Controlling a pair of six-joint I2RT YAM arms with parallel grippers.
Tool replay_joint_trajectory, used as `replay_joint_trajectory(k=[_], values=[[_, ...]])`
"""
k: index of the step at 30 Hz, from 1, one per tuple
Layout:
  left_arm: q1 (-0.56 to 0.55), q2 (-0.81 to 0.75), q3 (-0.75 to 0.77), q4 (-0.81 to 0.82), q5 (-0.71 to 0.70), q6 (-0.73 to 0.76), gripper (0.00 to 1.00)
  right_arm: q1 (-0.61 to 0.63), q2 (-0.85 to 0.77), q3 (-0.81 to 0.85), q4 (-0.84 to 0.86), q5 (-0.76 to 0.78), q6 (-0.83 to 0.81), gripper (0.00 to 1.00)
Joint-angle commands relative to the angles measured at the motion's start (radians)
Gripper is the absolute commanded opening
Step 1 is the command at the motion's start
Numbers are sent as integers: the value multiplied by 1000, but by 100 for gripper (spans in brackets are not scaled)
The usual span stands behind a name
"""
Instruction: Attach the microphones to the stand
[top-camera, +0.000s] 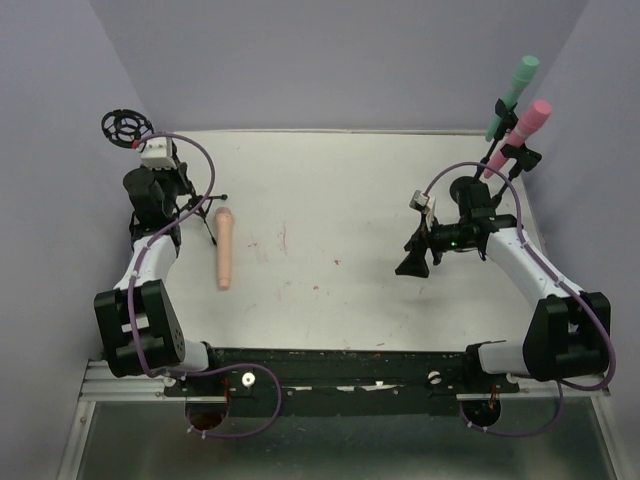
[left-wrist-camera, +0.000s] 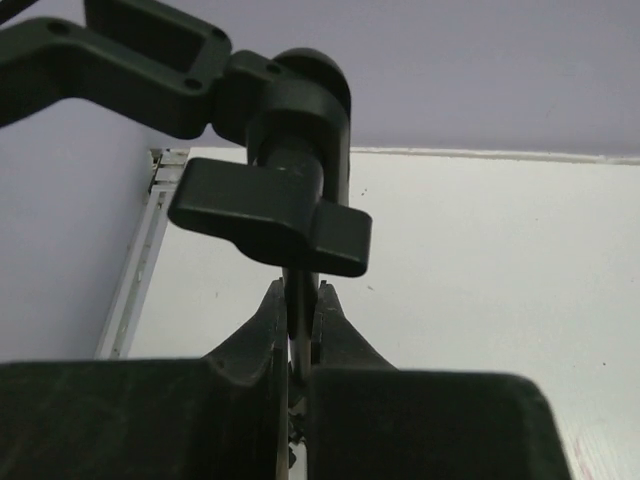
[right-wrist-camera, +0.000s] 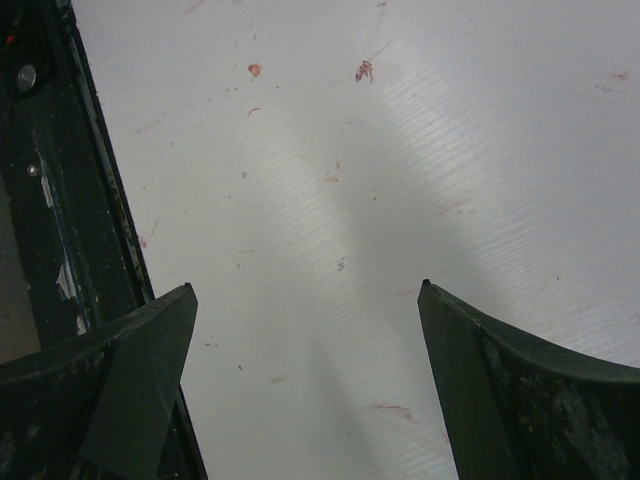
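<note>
The white surface (top-camera: 330, 270) sits between lilac walls. At its back right, the right stand (top-camera: 508, 152) carries the green microphone (top-camera: 512, 95) and pink microphone (top-camera: 524, 128). The peach microphone (top-camera: 225, 248) lies flat near the left arm; we judge it light, rigid and smooth, best taken mid-handle, though the left stand (left-wrist-camera: 295, 100) has legs close by. The left gripper (left-wrist-camera: 298, 305) pinches that stand's thin rod under a wing knob (left-wrist-camera: 270, 215); the right gripper (right-wrist-camera: 305, 290) gapes wide, holding nothing.

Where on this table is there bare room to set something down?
Widest: the middle of the table, between the peach microphone and the right tool. Crowded: left edge, where the left tool grips the small stand, and right rear corner, around the loaded stand.
</note>
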Motion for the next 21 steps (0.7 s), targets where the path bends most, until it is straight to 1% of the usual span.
replay_joint_trajectory(k=[1, 10, 15, 19, 21], values=[[7, 12, 69, 43, 72, 39, 0, 1, 22, 1, -12, 21, -15, 100], [3, -30, 168, 46, 77, 47, 0, 1, 30, 1, -21, 12, -29, 100], [-28, -68, 210, 19, 77, 64, 0, 1, 25, 1, -27, 6, -35, 100], [-106, -129, 236, -50, 100, 50, 0, 1, 25, 4, -33, 1, -41, 100], [-192, -164, 231, -87, 100, 30, 0, 1, 22, 4, -33, -1, -44, 100]])
